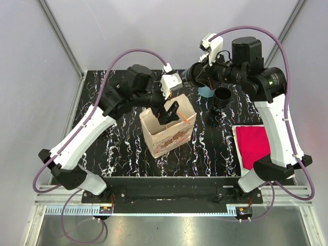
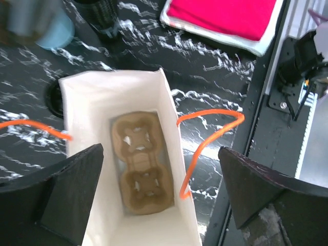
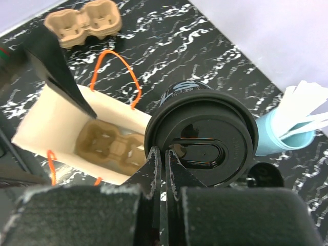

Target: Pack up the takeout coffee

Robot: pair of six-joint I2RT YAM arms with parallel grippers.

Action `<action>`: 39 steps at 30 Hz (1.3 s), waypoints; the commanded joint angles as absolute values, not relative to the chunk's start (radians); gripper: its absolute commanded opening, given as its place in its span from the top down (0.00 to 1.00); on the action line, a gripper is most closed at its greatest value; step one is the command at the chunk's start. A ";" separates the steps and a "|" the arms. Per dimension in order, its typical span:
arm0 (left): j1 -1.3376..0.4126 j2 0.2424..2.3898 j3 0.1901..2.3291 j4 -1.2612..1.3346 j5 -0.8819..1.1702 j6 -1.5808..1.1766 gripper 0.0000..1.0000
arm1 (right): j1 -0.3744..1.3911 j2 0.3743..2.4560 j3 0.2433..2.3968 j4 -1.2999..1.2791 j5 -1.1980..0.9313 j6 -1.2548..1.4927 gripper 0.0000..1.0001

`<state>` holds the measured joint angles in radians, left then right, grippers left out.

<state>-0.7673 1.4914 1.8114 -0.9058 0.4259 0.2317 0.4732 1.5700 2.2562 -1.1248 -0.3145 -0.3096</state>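
Observation:
A light brown paper bag (image 1: pixel 166 134) with orange handles (image 2: pixel 215 133) stands open at the table's middle. A brown cup carrier (image 2: pixel 141 164) lies at its bottom, also in the right wrist view (image 3: pixel 110 143). My left gripper (image 1: pixel 169 114) hovers open over the bag's mouth, jaws wide and empty (image 2: pixel 160 154). My right gripper (image 3: pixel 165 154) is shut on the rim of a black lidded coffee cup (image 3: pixel 202 141). It holds the cup (image 1: pixel 223 97) just right of the bag, above the table.
A light blue cup with white napkins (image 1: pixel 206 91) stands behind the coffee cup (image 3: pixel 287 133). A red cloth on a white tray (image 1: pixel 252 145) lies at the right. A second brown carrier (image 3: pixel 84 20) lies left of the bag. A small dark round object (image 3: pixel 266 174) sits under the cup.

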 commanded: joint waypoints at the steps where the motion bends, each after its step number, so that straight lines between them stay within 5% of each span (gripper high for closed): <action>1: -0.747 1.401 1.888 -0.882 0.353 0.248 0.01 | 0.480 1.542 2.260 -1.140 -0.405 -0.267 1.00; 15: -0.483 1.391 1.775 -0.761 0.347 0.265 0.01 | 0.492 1.548 2.226 -1.229 -0.609 -0.227 1.00; 28: -0.468 1.546 1.795 -0.719 0.502 0.270 0.02 | 0.557 1.640 2.197 -1.223 -0.566 -0.224 1.00; 39: -0.468 1.580 1.775 -0.684 0.517 0.255 0.48 | 0.603 1.729 2.154 -1.213 -0.506 -0.219 1.00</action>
